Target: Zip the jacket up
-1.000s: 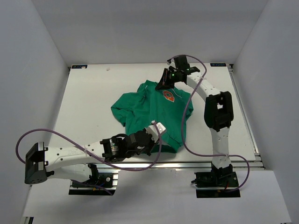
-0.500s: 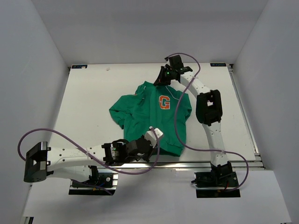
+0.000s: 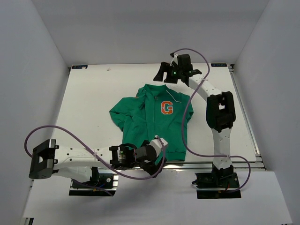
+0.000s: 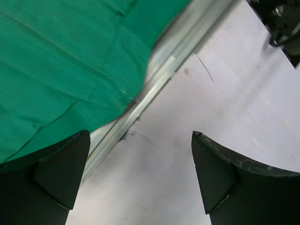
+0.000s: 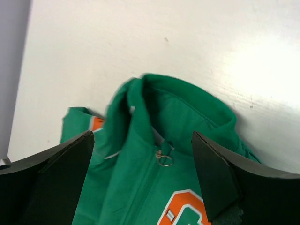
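The green jacket [image 3: 151, 123] lies flat on the white table [image 3: 89, 98], front up, with its orange "G" patch [image 3: 167, 108] showing. In the right wrist view the zip runs shut up to the collar [image 5: 187, 101], and its ring pull [image 5: 164, 160] rests just under it. My right gripper [image 3: 161, 74] hovers open just beyond the collar, holding nothing [image 5: 143, 136]. My left gripper [image 3: 154, 167] is open at the table's near edge, just off the jacket's hem [image 4: 108, 79], with nothing between its fingers [image 4: 140, 136].
An aluminium rail [image 4: 173, 51] runs along the table's near edge, with more of the white work surface below it. Purple cables [image 3: 185, 126] loop from both arms, the right one crossing the jacket's right side. White walls enclose the table on three sides.
Both grippers have opened and let go of the jacket. The right one pulled back past the collar, the left one slid off the hem toward the near edge. The jacket settled flat.
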`<state>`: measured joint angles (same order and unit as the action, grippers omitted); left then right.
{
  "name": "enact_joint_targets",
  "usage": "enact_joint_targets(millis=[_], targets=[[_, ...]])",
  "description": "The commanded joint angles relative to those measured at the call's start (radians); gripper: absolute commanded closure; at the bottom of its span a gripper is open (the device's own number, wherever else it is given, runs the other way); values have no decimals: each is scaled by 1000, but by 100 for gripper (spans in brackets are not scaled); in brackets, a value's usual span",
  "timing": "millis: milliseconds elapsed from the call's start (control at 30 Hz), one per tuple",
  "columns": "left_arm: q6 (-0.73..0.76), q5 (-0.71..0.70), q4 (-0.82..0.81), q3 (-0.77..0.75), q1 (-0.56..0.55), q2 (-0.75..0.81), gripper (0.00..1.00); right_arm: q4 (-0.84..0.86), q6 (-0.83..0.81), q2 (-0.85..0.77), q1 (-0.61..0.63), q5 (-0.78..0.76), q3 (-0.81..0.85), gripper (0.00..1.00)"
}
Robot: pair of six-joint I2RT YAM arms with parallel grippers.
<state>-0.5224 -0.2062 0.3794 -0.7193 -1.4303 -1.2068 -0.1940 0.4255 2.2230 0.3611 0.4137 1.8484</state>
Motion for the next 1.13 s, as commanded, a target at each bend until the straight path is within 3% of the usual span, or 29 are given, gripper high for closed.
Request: enact_joint_targets(millis=[0,133,233,267,300,333,400,433,467,500,533,567,600,633,700,800,1100], targets=[[-56,-77,91,-69,1,39,2,42,-56,-140,-4,1,11,10],[-154,-281,196,-121,16,90,2,42,-24,-303,-39,-35,-93,11],[-232,-332,283,-176,157,116,2,53,22,-435,-95,-41,-225,11],[-228,-302,280,-186,306,124,2,57,27,-472,-106,-64,-314,11],[-235,-280,267,-190,388,133,2,59,29,-514,-116,-105,-360,11],[-244,-241,262,-193,573,136,2,50,15,-552,-120,-196,-401,11],[-232,-168,247,-206,765,119,2,24,-2,-699,-151,-281,-504,11],[-229,-68,256,-222,865,99,2,1,-8,-730,-163,-350,-527,11],[-205,23,271,-264,1059,49,2,-62,-11,-785,-187,-378,-563,11],[-183,122,271,-278,1150,21,2,-108,-11,-808,-197,-407,-574,11],[-156,303,266,-287,1294,-6,2,-201,10,-835,-201,-537,-583,11],[-153,341,265,-295,1341,-57,2,-234,13,-859,-205,-599,-597,11],[-153,335,288,-314,1367,-75,2,-249,15,-912,-206,-652,-641,11],[-168,220,315,-328,1374,-94,2,-261,15,-942,-205,-730,-664,11],[-174,122,368,-333,1375,-105,2,-286,9,-1023,-206,-817,-707,11],[-189,25,375,-322,1377,-35,2,-315,21,-1126,-208,-889,-784,11],[-195,-54,303,-243,1375,226,2,-225,-1,-1298,-208,-831,-925,11]])
